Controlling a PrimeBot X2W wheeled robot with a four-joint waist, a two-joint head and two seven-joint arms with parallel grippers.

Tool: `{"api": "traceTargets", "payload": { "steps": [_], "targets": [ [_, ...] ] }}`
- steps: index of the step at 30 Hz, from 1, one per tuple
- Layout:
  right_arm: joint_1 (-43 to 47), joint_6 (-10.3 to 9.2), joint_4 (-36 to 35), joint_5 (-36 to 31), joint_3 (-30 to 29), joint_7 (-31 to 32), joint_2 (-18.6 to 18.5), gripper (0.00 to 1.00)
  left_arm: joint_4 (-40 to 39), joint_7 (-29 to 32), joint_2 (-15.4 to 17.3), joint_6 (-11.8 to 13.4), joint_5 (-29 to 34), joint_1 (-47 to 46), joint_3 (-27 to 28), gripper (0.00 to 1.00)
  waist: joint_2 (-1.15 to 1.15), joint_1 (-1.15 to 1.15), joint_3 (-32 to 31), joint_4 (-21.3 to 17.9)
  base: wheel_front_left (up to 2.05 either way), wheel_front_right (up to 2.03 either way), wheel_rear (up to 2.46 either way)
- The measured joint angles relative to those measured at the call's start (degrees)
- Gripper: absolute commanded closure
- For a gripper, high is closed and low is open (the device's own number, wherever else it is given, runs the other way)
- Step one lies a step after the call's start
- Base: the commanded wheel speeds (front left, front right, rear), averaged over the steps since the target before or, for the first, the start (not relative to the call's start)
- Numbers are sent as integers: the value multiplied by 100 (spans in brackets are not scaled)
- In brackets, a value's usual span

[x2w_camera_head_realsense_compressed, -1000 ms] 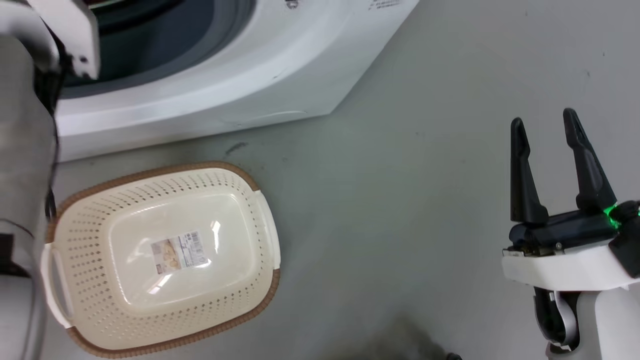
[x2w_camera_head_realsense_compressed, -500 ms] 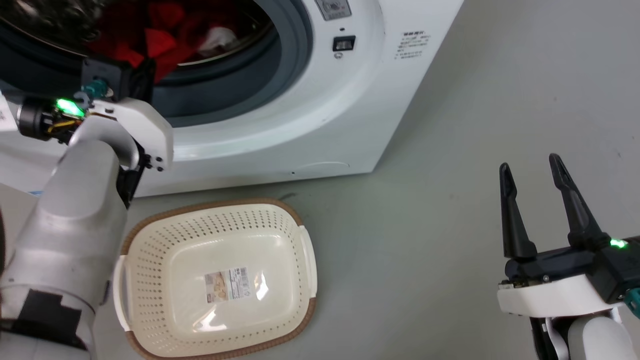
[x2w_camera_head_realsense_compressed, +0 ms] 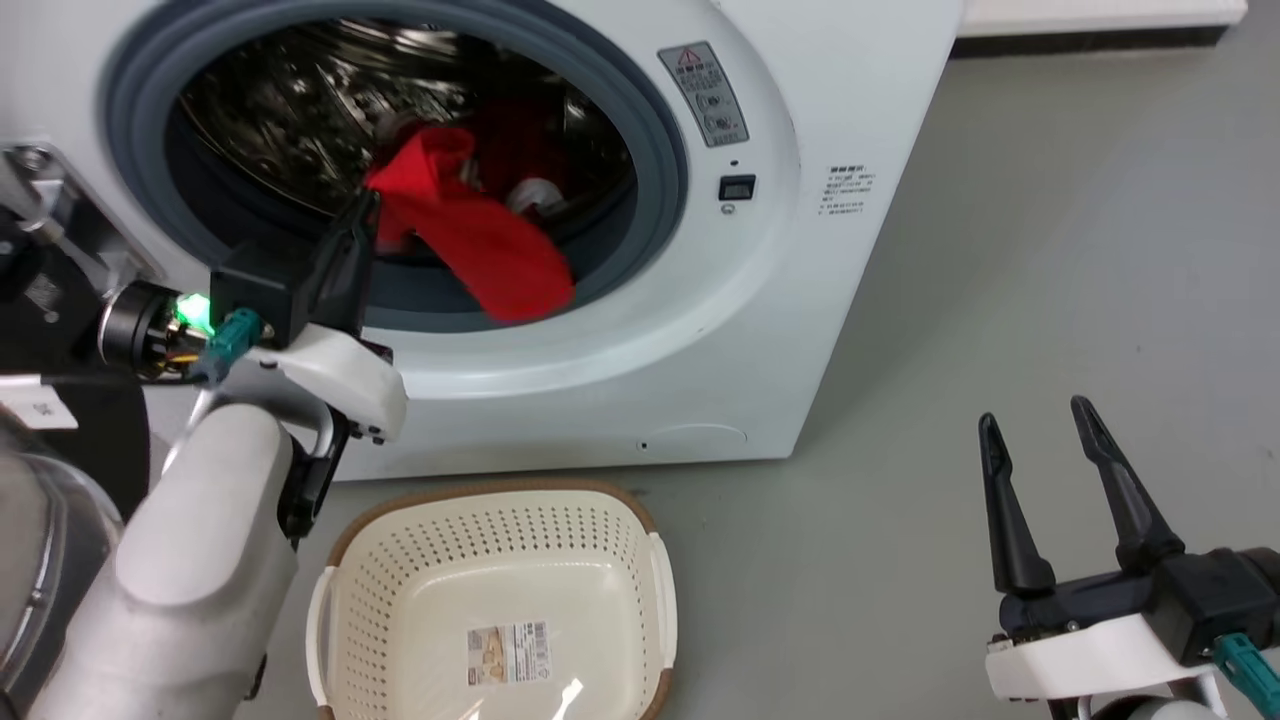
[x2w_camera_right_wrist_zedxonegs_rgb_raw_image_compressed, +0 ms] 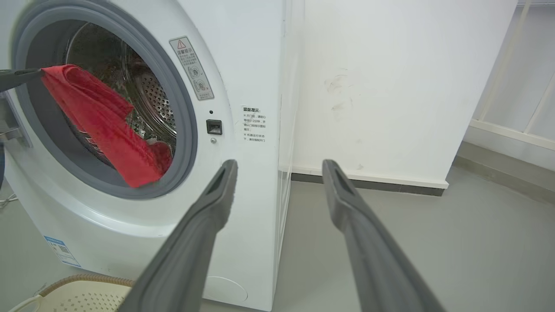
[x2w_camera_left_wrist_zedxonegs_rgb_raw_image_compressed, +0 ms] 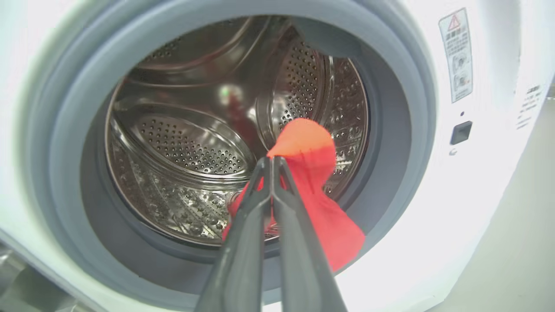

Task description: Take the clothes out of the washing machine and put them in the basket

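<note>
Upward is where the head camera has tipped since half a second ago, bringing the whole washer mouth into the frame. Meanwhile the left arm (x2w_camera_head_realsense_compressed: 200, 520) has drawn a red garment (x2w_camera_head_realsense_compressed: 480, 250) out from the bottom of the drum to the door ring.

Nearest, at the lower right of the head view, the right jaws stand released. Their two dark fingers (x2w_camera_head_realsense_compressed: 1005, 520) are spread apart with nothing between them, above the grey floor (x2w_camera_head_realsense_compressed: 900, 480) and well apart from the washer.

The basket (x2w_camera_head_realsense_compressed: 490, 491) sits on the floor just in front of the machine, below the opening. It holds only the paper label (x2w_camera_head_realsense_compressed: 508, 652) on its bottom.

Beyond it, the left jaws are clenched on the red garment. In the left wrist view the fingers (x2w_camera_left_wrist_zedxonegs_rgb_raw_image_compressed: 243, 242) meet at their tips, pinching a fold near the top of the cloth (x2w_camera_left_wrist_zedxonegs_rgb_raw_image_compressed: 316, 203). From there the garment hangs down and drapes over the lower part of the grey ring (x2w_camera_head_realsense_compressed: 660, 150) of the washing machine (x2w_camera_head_realsense_compressed: 700, 330), half in and half out.

Farther in, a second red cloth (x2w_camera_head_realsense_compressed: 520, 140) with a white patch lies in the steel drum (x2w_camera_head_realsense_compressed: 280, 110).

In the right wrist view a white wall (x2w_camera_right_wrist_zedxonegs_rgb_raw_image_compressed: 390, 65) stands behind the machine.
</note>
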Motion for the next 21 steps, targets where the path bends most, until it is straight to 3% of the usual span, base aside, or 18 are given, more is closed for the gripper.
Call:
{"api": "traceTargets", "payload": {
  "steps": [21],
  "targets": [
    [458,0,160,-38,60,1,0,0,-3502,880,611,586,164,761,-14,100,0,0,-782,242,0,0,0]
  ]
}}
